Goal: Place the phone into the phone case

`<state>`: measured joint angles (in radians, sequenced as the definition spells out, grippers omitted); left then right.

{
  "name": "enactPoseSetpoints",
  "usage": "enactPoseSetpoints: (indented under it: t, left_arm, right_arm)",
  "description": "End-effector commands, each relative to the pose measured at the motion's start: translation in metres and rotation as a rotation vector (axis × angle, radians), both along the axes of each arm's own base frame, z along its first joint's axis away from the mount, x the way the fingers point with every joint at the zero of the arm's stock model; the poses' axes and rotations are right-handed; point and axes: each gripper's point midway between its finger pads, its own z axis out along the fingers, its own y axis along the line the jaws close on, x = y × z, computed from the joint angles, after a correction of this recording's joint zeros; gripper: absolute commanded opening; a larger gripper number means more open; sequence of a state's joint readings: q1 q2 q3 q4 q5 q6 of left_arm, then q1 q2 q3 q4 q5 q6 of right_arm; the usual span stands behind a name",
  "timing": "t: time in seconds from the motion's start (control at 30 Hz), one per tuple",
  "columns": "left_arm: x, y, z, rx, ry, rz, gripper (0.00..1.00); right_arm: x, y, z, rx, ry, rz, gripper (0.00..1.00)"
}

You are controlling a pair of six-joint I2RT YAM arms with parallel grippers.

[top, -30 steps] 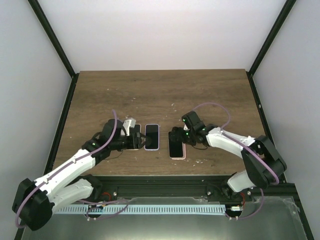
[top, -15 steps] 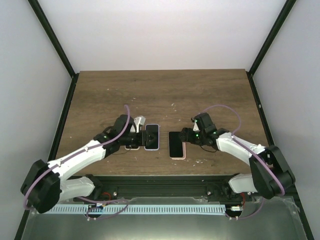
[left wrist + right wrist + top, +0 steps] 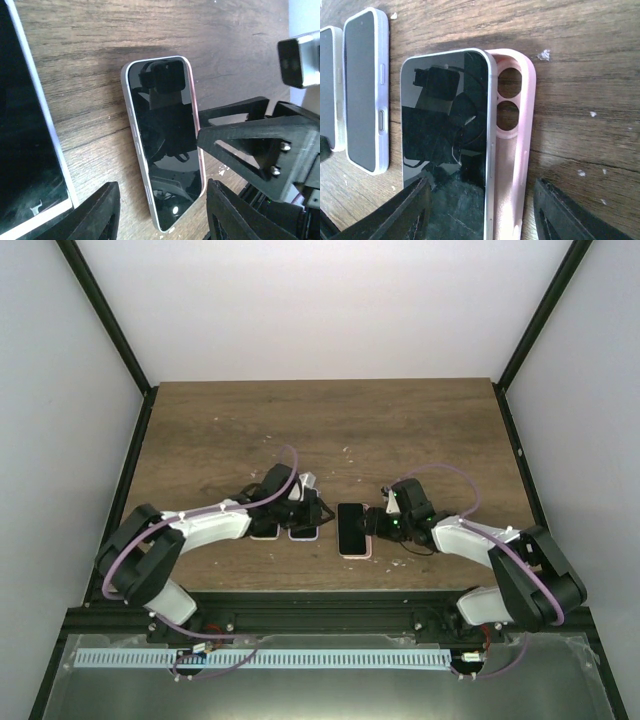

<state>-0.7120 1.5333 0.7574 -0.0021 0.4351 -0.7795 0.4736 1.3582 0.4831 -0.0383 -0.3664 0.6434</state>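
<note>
A black-screened phone (image 3: 351, 528) lies face up, shifted left, half on an empty pink case (image 3: 516, 150) whose two camera holes show. In the right wrist view the phone (image 3: 445, 150) covers the case's left side. My right gripper (image 3: 377, 525) is open just right of the case, fingers either side of phone and case (image 3: 485, 217). My left gripper (image 3: 312, 512) is open just left of the phone, which fills the left wrist view (image 3: 162, 140) between my fingers (image 3: 162, 217). Neither gripper holds anything.
Two other phones lie left of the task phone: one in a lavender case (image 3: 303, 520) and a white-edged one (image 3: 265, 530) partly under my left arm. They also show in the right wrist view, lavender (image 3: 366, 90). The right gripper body (image 3: 260, 145) sits close opposite my left fingers.
My left gripper has reached right, past the two spare phones, up to the task phone. My right gripper has drawn back right off the phone and sits at the case's edge.
</note>
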Motion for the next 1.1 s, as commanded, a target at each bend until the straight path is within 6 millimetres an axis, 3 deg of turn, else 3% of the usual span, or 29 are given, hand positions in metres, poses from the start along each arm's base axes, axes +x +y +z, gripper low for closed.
enactPoseSetpoints:
  t: [0.0, 0.33, 0.53, 0.77, 1.07]
  left_arm:
    - [0.002, -0.019, 0.002, -0.045, 0.003, -0.035, 0.49]
    - [-0.004, -0.033, -0.025, -0.027, 0.053, -0.061, 0.42]
    - [-0.004, -0.041, -0.037, -0.006, 0.072, -0.080, 0.36]
    - [-0.005, -0.054, -0.033, 0.006, 0.044, -0.105, 0.14]
    - [-0.012, -0.062, -0.041, 0.027, 0.081, -0.126, 0.10]
  right_arm:
    - [0.006, 0.004, 0.007, 0.042, -0.041, -0.005, 0.55]
    - [-0.004, 0.005, -0.004, 0.069, -0.008, -0.002, 0.49]
    - [-0.007, 0.007, -0.004, 0.108, 0.008, -0.017, 0.37]
    - [-0.010, 0.006, -0.008, 0.117, 0.026, -0.034, 0.34]
    - [-0.011, 0.002, -0.008, 0.111, 0.021, -0.052, 0.33]
